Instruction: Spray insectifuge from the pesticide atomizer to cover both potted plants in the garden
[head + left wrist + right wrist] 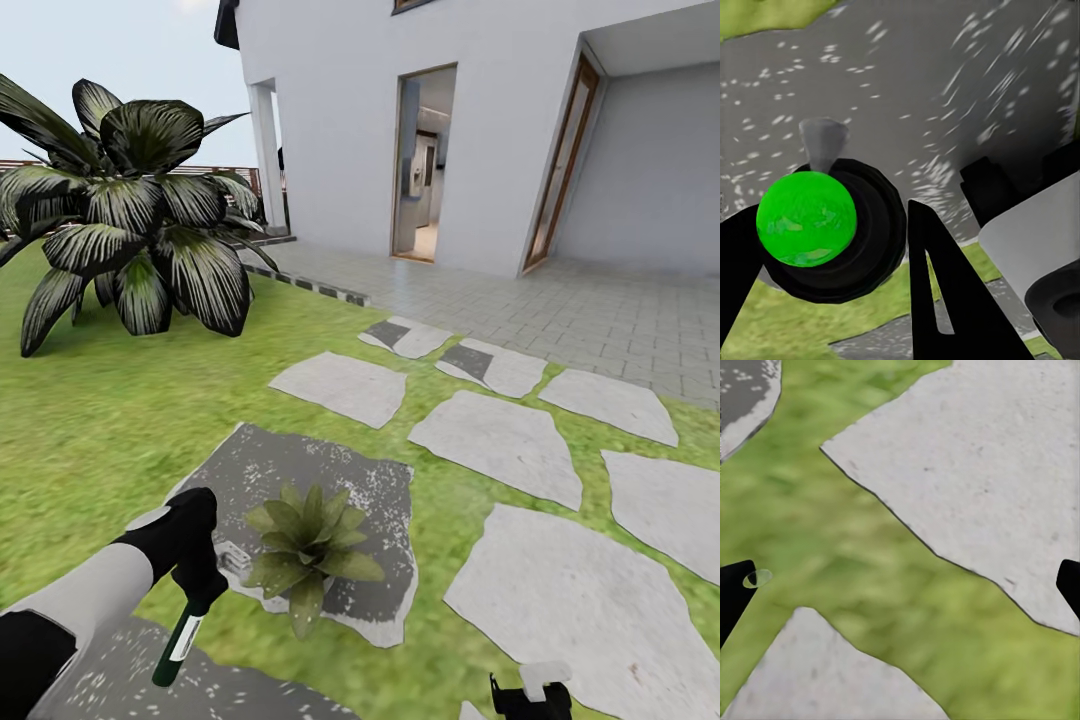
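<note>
1. The left claw (pixel 200 580) sits at the near left of the head view, clamped on the pesticide atomizer (pixel 180 635), which hangs from it with its base pointing down and toward the near left.
2. In the left wrist view the atomizer (pixel 806 217) is seen end-on between the black fingers (pixel 937 292): a bright green round end inside a dark ring, with a pale grey spray head poking out beyond it.
3. In the head view the bottle is slim and dark green with a white label strip along its side; its upper end is hidden inside the claw.
4. Just right of the left claw, one potted plant (pixel 305 545) spreads a low rosette of pointed green leaves. Its pot is hidden under the leaves.
5. The plant stands on a dark grey speckled stepping stone (pixel 300 480) in the lawn (pixel 110 420); the claw and bottle hang above the near left edge of that stone.
6. The right claw (pixel 530 695) is cut off by the near edge of the head view, right of centre. In the right wrist view its two black fingertips (pixel 733 592) stand wide apart with nothing between them, above grass and pale stones.
7. Paler stepping stones (pixel 495 440) lead off to the right and far side toward a paved terrace (pixel 600 310) and a white house (pixel 480 130) with an open doorway.
8. A big dark broad-leaved bush (pixel 130 220) stands on the far left of the lawn.
</note>
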You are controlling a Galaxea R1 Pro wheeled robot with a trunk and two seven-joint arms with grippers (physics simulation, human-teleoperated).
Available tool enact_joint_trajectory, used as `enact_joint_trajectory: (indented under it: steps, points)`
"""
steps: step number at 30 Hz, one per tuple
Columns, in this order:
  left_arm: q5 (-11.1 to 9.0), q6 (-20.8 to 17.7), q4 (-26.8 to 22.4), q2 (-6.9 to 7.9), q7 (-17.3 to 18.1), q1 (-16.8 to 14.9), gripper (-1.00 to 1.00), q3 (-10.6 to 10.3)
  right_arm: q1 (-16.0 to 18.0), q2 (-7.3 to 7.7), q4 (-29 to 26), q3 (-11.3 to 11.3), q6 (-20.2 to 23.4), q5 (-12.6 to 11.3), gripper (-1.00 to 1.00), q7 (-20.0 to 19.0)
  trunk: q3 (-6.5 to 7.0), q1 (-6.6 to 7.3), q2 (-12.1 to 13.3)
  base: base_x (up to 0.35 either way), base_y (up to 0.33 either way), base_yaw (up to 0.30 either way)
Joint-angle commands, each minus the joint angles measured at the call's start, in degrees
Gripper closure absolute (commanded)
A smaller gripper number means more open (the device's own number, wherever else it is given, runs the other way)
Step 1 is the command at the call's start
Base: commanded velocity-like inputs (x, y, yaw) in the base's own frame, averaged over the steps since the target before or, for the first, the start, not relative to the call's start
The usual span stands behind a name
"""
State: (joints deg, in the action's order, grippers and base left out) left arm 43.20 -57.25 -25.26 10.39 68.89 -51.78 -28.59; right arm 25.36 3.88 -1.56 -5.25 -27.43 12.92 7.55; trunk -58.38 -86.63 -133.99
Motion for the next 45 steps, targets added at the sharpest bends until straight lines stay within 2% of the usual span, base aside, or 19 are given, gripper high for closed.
enact_joint_trajectory:
  steps: [1, 7, 18, 28, 38, 45]
  points:
    - [0.49, -0.38, -0.14, 0.05, 0.54, -0.09, 1.00, -0.22, 0.04, -0.01, 0.06, -0.46, -0.19, 0.61, -1.00, 0.19, -0.05, 0.01, -0.02, 0.001, 0.000, 0.000]
    - [0.54, -0.24, 0.42, 0.83, 0.41, 0.07, 1.00, -0.27, 0.04, -0.01, 0.06, -0.46, -0.18, 0.61, -1.00, 0.19, -0.05, 0.01, -0.02, 0.043, 0.012, 0.000]
    - [0.77, -0.09, 0.11, -0.16, 0.50, -0.49, 1.00, -0.18, 0.04, -0.01, 0.06, -0.46, -0.23, 0.61, -1.00, 0.19, -0.05, 0.01, -0.02, 0.090, 0.035, 0.000]
    - [0.66, 0.53, 0.85, 0.93, 0.33, 1.25, 1.00, -0.33, 0.04, -0.01, 0.06, -0.46, -0.19, 0.61, -1.00, 0.19, -0.05, 0.01, -0.02, 0.000, 0.000, 0.000]
    - [0.85, 0.65, 0.38, 0.60, 0.16, 1.85, 1.00, -0.04, 0.04, -0.01, 0.06, -0.46, -0.19, 0.61, -1.00, 0.19, -0.05, 0.01, -0.02, 0.000, 0.000, 0.000]
    - [0.92, 0.65, -0.29, 0.15, 0.04, 0.72, 1.00, 0.02, 0.04, -0.04, 0.06, -0.46, -0.20, 0.61, -1.00, 0.19, -0.05, 0.01, -0.02, 0.000, 0.000, 0.000]
